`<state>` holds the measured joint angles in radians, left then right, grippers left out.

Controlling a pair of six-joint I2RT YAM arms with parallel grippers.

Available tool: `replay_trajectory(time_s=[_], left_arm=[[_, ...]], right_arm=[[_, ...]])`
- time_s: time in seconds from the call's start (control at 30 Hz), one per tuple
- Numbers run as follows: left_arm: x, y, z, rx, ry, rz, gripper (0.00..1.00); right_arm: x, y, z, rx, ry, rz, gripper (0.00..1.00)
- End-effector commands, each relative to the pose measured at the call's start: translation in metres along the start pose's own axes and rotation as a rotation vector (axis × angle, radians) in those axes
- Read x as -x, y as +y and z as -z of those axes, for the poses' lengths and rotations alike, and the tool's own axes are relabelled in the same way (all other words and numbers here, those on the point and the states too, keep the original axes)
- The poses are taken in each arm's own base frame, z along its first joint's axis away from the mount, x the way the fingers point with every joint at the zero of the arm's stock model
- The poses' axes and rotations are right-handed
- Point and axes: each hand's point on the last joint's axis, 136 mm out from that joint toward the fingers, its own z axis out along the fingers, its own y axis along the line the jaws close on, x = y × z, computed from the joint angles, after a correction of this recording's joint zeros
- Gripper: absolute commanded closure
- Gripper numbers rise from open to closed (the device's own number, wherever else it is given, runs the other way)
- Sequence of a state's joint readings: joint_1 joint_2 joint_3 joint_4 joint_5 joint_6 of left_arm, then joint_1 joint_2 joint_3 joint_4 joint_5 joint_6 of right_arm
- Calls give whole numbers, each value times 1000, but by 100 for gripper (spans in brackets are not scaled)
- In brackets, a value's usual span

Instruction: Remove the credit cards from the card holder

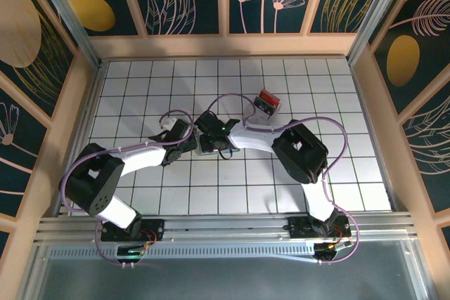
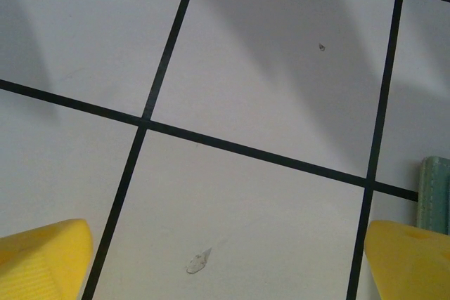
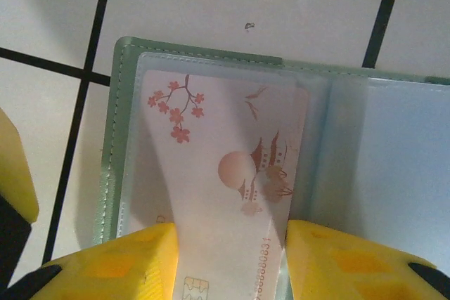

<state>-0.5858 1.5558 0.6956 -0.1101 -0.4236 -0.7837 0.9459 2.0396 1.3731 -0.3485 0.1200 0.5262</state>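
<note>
The card holder (image 3: 112, 138) lies open near the centre of the table (image 1: 140, 89). Its left pocket carries a credit card (image 3: 225, 173) with a pink blossom branch at 10 o'clock and a pagoda and sun mid-face. The digits at its 6 o'clock edge are too blurred to read. The right claw (image 3: 232, 265) points down, its fingers (image 3: 112, 265) flanking the card; whether it grasps cannot be told. The left claw (image 2: 225, 265) gapes, released, over bare tile, with the holder at its 3 o'clock.

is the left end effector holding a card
No, the left end effector is open, with bare table between its fingers.
</note>
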Motion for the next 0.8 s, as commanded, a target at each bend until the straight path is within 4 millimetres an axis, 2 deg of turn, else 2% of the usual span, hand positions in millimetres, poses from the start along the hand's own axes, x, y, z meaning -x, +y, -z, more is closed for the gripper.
replay_trajectory(time_s=[0.0,0.27,0.4,0.53,0.67,0.77], left_arm=[[2,4,4,21,-8,10,1],[5,3,6,21,-13,4,1],[6,2,6,20,-14,1,1],[7,2,7,16,-14,-1,1],[10,-8,10,-28,-15,-34,1],[15,-17,15,-83,-30,-58,1]], right_arm=[[-5,-2,-6,-43,19,32,57],[-5,-10,-5,-75,14,23,80],[0,-9,-1,-54,0,6,86],[6,-7,5,-20,-14,-17,86],[13,-7,14,19,-35,-50,71],[17,-10,19,46,-47,-84,67]])
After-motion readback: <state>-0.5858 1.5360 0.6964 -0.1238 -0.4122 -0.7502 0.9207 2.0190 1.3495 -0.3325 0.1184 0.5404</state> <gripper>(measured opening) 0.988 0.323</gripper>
